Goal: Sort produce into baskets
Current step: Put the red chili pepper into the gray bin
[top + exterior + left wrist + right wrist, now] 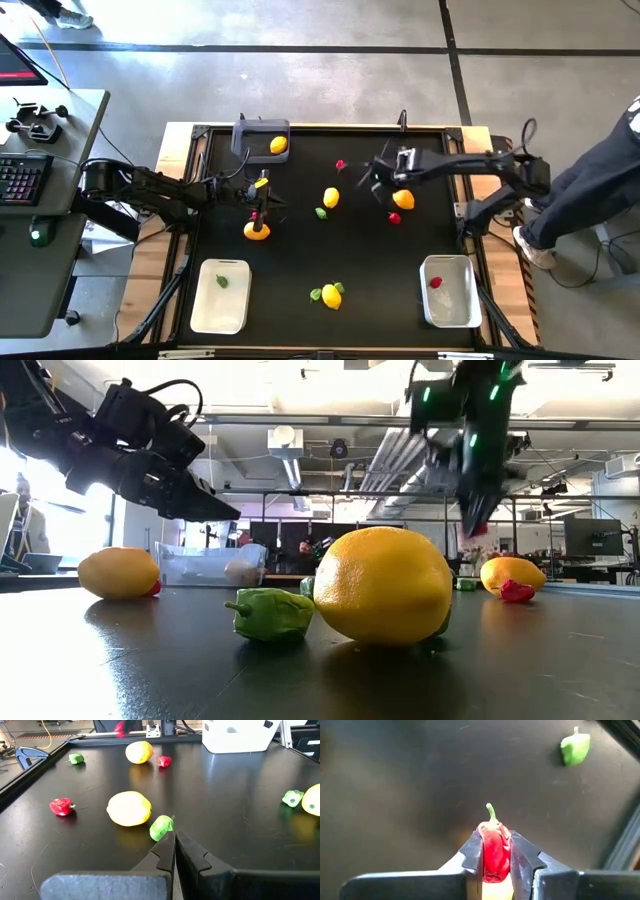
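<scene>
In R wrist view only: right gripper fingers clamp red pepper; left gripper fingers shut, empty

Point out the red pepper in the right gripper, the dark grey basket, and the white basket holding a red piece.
red pepper [494, 851]: right wrist view, its body between the fingers.
dark grey basket [247, 129]: high view, its left rim.
white basket [455, 310]: high view, its bare floor.
</scene>
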Robot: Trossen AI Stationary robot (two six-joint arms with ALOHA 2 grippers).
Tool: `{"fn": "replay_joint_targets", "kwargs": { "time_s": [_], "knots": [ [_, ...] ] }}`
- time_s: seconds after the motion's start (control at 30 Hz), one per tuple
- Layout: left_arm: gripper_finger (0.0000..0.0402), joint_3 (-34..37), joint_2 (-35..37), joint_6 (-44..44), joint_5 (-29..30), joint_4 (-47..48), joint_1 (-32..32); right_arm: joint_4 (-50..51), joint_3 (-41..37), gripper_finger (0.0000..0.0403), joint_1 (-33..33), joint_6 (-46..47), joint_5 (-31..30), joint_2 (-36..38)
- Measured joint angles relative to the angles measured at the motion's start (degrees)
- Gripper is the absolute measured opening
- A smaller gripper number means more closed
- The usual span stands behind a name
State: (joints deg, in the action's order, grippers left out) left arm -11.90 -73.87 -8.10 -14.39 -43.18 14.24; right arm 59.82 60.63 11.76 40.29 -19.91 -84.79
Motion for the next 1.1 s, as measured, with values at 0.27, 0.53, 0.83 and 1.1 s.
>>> {"fn": "replay_joint_targets", "kwargs": {
  "time_s": [0.27, 0.53, 0.83, 1.1],
  "knots": [
    [0.0000, 0.00, 0.00, 0.42, 0.00, 0.04, 0.00, 9.15, 3.42, 0.0048, -20.94, 9.52, 4.29, 5.93],
    [0.0000, 0.00, 0.00, 0.44, 0.00, -0.02, 0.00, 19.83, 3.33, 0.0048, -39.65, 33.52, 12.81, 7.34],
    [0.0000, -0.02, 0.02, 0.44, 0.02, -0.35, 0.00, 18.25, 3.31, 0.0048, -57.90, 62.93, 18.66, 7.30],
    [0.0000, -0.02, 0.00, 0.44, 0.02, -0.44, 0.00, 23.70, 3.22, 0.0048, -65.54, 67.45, 18.58, 5.59]
  ]
}}
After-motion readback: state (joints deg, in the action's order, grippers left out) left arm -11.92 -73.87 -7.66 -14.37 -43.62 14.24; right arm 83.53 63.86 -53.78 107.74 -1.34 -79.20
